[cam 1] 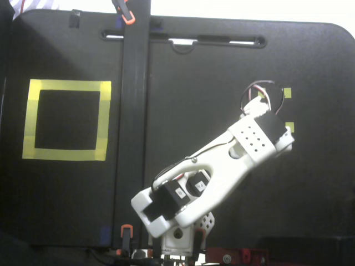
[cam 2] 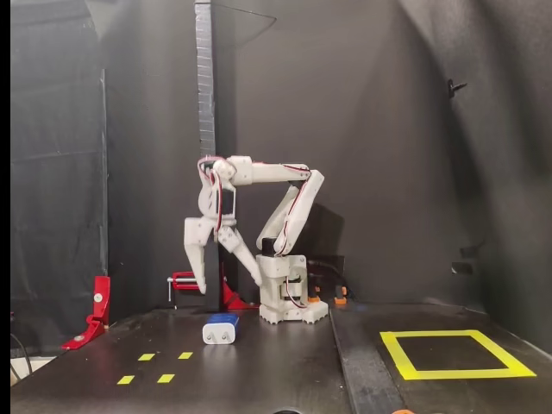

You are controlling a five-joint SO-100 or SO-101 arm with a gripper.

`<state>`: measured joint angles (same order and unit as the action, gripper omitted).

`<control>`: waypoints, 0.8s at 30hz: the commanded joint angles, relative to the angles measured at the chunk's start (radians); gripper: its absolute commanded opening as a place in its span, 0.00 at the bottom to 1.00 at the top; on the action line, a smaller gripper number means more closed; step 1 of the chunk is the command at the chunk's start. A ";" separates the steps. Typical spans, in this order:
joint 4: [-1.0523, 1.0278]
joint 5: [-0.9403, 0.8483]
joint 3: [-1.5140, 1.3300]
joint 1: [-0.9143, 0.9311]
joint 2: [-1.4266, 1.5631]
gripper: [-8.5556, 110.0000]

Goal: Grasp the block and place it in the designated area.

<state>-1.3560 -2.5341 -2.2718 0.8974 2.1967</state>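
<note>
— Dark blue, the block? Where?
— Down on the black table in the side-on fixed view, silver prongs not made out, just behind the four small yellow tape squares. Hidden under the white arm in the top-down fixed view.
— And the gripper?
— Spread wide, empty, hanging above the block and apart from it, fingers pointing down, one slanted toward the arm's base.
— Designated area?
— Well off to the right in the side-on view, bare inside; at far left from above, beyond a black vertical post.
</note>
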 commanded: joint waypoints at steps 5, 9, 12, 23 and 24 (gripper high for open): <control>0.112 -0.011 -0.080 0.015 0.018 0.42; 0.181 -0.015 -0.147 0.021 0.020 0.42; 0.222 -0.018 -0.186 0.025 0.020 0.42; 0.356 -0.015 -0.316 0.020 0.020 0.42; 0.370 -0.015 -0.328 0.020 0.020 0.42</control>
<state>-1.0124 -2.5433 -2.5909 0.9173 2.1967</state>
